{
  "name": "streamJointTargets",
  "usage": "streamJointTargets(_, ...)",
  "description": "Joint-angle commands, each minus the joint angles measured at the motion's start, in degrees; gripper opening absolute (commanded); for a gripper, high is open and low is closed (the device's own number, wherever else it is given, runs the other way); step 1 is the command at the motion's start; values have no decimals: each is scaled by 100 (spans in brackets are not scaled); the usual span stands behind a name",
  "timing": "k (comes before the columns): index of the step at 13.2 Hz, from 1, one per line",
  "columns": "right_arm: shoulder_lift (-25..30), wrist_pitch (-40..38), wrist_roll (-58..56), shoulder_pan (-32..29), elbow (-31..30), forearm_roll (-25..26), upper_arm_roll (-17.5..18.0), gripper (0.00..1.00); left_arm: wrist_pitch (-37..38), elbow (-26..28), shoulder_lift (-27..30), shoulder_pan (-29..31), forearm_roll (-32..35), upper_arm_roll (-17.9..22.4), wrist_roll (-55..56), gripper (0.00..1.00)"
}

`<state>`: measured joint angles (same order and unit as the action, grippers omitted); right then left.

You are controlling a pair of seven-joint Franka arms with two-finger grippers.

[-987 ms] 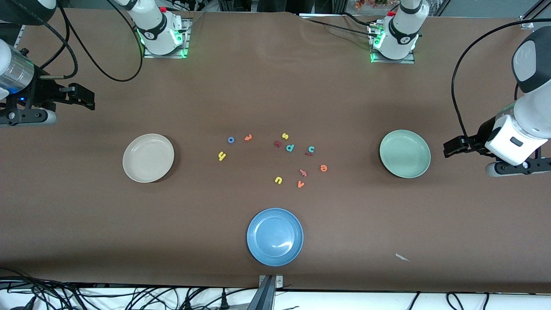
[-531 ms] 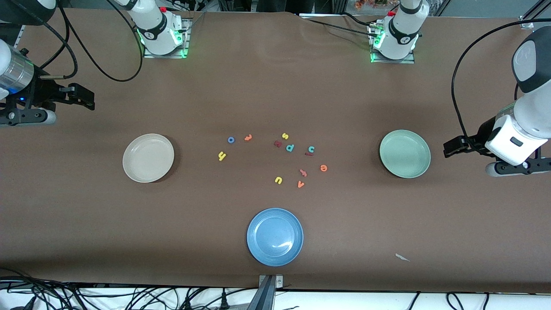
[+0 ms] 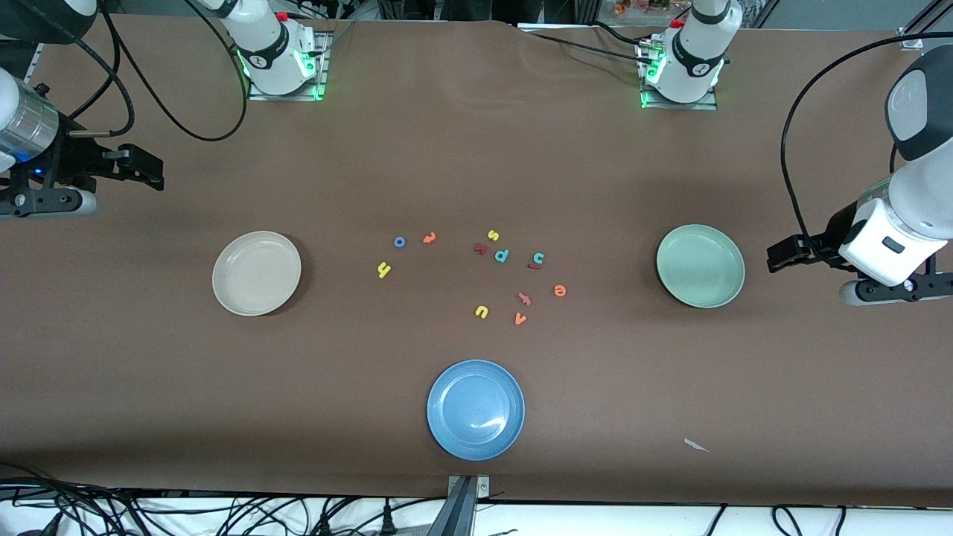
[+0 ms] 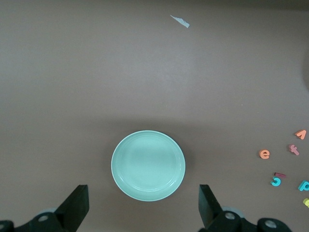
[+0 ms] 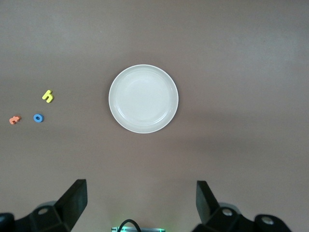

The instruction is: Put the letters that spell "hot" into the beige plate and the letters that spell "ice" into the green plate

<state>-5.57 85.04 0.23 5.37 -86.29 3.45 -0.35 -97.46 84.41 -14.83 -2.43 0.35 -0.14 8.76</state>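
Blue plate (image 4: 307, 72) cut off at left wrist view's edge

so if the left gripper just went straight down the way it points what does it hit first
Most likely the green plate; the open left gripper hangs above it.

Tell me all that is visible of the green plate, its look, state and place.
The green plate is round, shallow and pale mint green, plain, with a low raised rim and a smooth matte look. It lies flat and upright on the brown table, toward the left arm's end, apart from the letters. Nothing is in it and nothing touches it.
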Motion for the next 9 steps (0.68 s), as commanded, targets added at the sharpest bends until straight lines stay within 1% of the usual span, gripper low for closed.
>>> streamJointTargets(1, -58, -111, 39, -27, 139, -107, -1, 100, 26, 146, 121, 6, -88, -4, -77, 100)
streamJointTargets(9, -58, -120, 39, -27, 139, -107, -1, 100, 70, 146, 121, 6, -79, -4, -85, 100)
